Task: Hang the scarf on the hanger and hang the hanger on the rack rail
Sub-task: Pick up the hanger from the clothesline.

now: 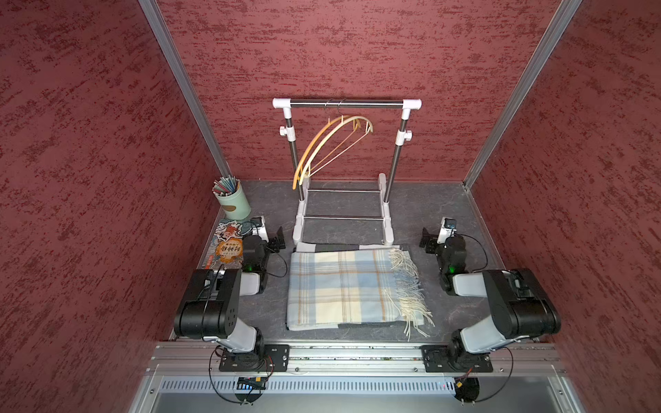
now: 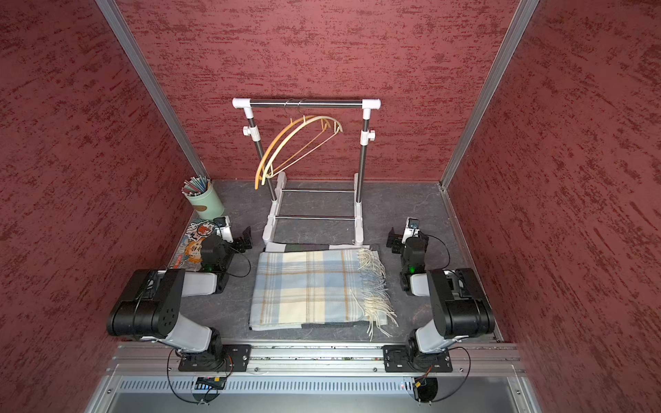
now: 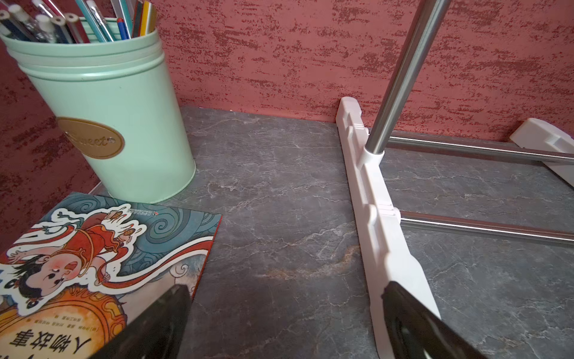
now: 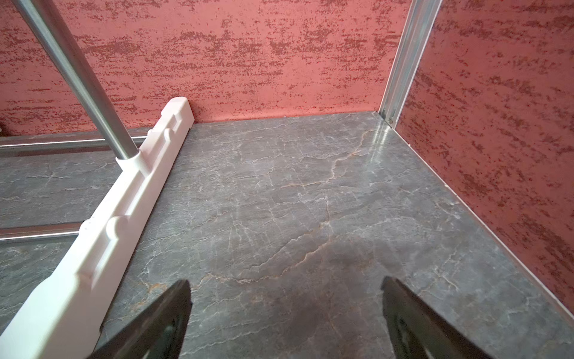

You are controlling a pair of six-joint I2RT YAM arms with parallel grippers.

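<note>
A folded plaid scarf in pale blue and cream lies flat mid-table, its fringe on the right side. Two curved plastic hangers hang tilted from the bar of a small clothes rack behind the scarf. My left gripper rests open and empty left of the scarf's far corner, by the rack's left foot. My right gripper rests open and empty to the right, beside the rack's right foot. Neither wrist view shows the scarf.
A mint pencil cup stands at the back left, with an illustrated book lying in front of it, under my left arm. Red textured walls enclose three sides. A metal rail runs along the front edge.
</note>
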